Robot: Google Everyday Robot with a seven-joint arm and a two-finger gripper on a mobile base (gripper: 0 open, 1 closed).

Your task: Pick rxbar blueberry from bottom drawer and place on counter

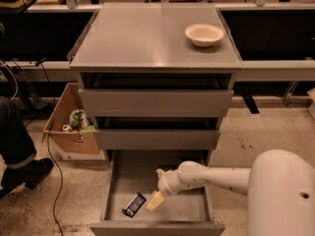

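The rxbar blueberry (pixel 134 204), a dark flat bar with white markings, lies on the floor of the open bottom drawer (pixel 182 208), left of middle near the front. My gripper (pixel 154 201) hangs inside the drawer just right of the bar, its pale tip pointing down and left toward it, apart from the bar. The white arm reaches in from the right. The counter (pixel 142 38) is the grey cabinet top above.
A white bowl (pixel 204 34) sits on the counter's back right. The two upper drawers (pixel 155 102) are slightly open. A cardboard box (pixel 69 124) with cans stands left of the cabinet. A person's leg and shoe (pixel 19 156) are at far left.
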